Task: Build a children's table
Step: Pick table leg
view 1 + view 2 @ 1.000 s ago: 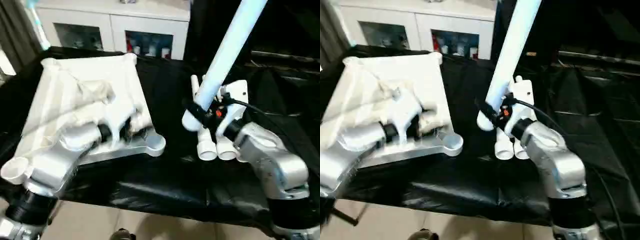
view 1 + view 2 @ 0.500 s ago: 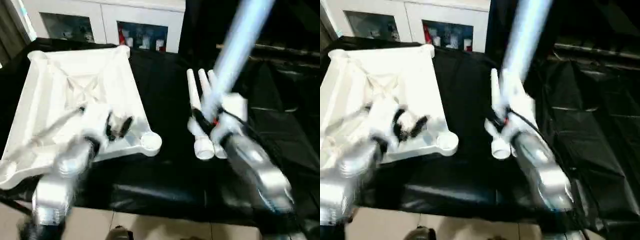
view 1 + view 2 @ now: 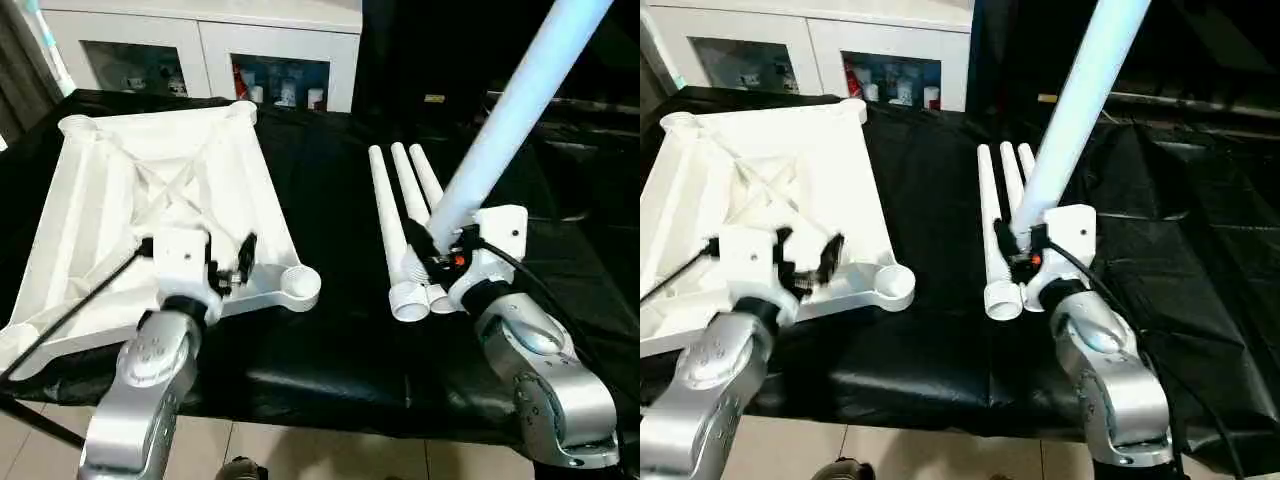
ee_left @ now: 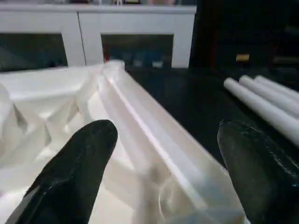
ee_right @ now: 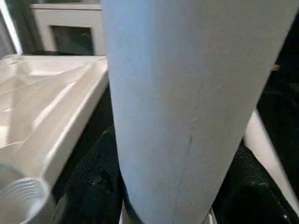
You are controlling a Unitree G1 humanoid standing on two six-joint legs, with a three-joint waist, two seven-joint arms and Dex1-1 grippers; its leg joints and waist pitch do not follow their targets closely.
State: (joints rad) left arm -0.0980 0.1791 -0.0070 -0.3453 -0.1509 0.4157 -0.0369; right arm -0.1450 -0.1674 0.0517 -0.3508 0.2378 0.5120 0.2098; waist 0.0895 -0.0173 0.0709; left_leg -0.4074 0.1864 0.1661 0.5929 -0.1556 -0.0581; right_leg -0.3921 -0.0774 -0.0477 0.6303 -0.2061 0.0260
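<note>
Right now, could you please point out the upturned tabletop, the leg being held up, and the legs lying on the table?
tabletop (image 3: 95, 215), left eye view, ribbed underside.
held leg (image 3: 505, 125), left eye view, mid-shaft.
lying legs (image 3: 385, 215), left eye view, leftmost tube.

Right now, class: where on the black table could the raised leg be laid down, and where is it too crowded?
Free: the black strip between the tabletop and the three lying legs, and the near edge in front of both. Crowded: around the right gripper, which holds the raised leg close over the lying legs' ends.
</note>
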